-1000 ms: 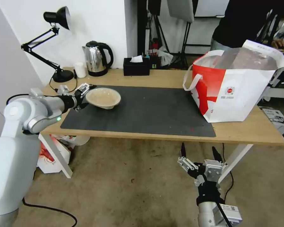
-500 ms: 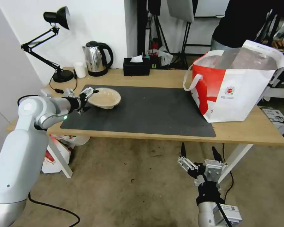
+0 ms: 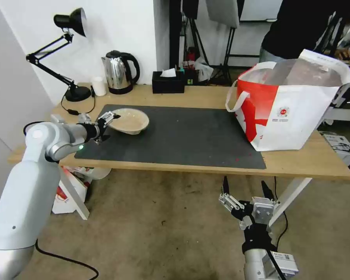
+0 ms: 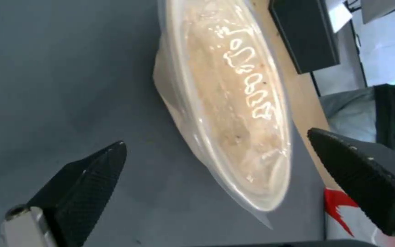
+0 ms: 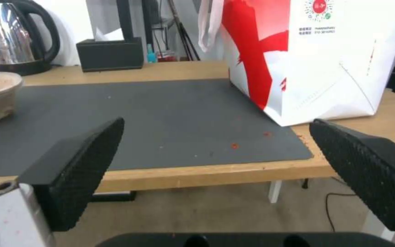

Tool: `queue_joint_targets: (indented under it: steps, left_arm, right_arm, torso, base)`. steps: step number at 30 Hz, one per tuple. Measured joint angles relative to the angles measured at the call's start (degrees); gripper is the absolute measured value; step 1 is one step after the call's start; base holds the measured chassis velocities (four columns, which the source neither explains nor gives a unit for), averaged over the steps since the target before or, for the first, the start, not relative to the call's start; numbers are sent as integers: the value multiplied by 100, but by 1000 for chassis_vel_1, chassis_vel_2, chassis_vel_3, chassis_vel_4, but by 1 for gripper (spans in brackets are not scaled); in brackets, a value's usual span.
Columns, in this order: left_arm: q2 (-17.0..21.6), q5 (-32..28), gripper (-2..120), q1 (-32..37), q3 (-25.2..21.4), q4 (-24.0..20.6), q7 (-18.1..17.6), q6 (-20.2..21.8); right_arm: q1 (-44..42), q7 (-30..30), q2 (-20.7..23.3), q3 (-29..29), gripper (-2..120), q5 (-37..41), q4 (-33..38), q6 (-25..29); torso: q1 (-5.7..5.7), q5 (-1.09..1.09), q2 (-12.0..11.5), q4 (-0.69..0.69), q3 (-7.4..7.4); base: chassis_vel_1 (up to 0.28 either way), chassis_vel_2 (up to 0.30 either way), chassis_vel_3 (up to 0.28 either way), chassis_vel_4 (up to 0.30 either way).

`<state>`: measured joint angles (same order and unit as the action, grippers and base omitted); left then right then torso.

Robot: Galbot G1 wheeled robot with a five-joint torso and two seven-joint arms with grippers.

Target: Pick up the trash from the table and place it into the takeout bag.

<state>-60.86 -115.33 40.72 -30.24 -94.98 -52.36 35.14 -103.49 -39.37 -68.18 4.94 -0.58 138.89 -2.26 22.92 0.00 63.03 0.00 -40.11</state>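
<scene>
The long tabletop [image 3: 206, 97] is made of pale smooth wood, and a big flat dark grey mat [image 3: 182, 136] lies on it, likely to keep the wood clean from food mess. A few tiny red crumbs sit on the mat near its front edge.

The takeout bag [image 3: 295, 116] stands on the right end of the tabletop, partly on the mat. It is tall and boxy, white with a red panel and a small round red logo, with soft white loop handles and shiny silver inside. Its top is open, so trash can drop straight in.

The robot's left arm reaches over the left end of the tabletop. The shallow beige bowl [image 3: 129, 120] sits on the mat there, well apart from the bag. It is round and low, with a thin see-through plastic rim and a wet shine inside, so it looks light and a bit bendy.

The left claw [image 3: 104, 126] is just beside the bowl's near rim. Its two black bumpy fingers are spread wide with nothing between them. I think it is lined up to pinch the thin rim.

The right claw [image 3: 245, 188] is held in front of the tabletop, a little higher than its surface, also wide and holding nothing, out of the way
</scene>
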Motion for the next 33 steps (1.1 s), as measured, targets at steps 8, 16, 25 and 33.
queue_joint_targets:
  steps: [8, 16, 25, 33]
  left_arm:
    - [-156, 180, 99, -250, 224, 385, 56, 39]
    - [-300, 338, 100, -521, 435, 707, 132, 76]
    - [-422, 505, 100, -665, 512, 998, 274, 114]
    - [-504, 696, 100, -778, 554, 1253, 451, 178]
  right_arm:
    - [0, 0, 0, 0, 100, 0, 0, 0]
    - [0, 0, 0, 0, 100, 0, 0, 0]
    - [0, 0, 0, 0, 100, 0, 0, 0]
    - [0, 1, 0, 0, 100, 0, 0, 0]
  torso:
    - [0, 0, 0, -1, 0]
    - [0, 0, 0, 0, 0]
    - [0, 0, 0, 1, 0]
    - [-2, 4, 1, 1, 2]
  base:
    - [0, 0, 0, 0]
    - [0, 0, 0, 0]
    - [0, 0, 0, 0]
    - [0, 0, 0, 0]
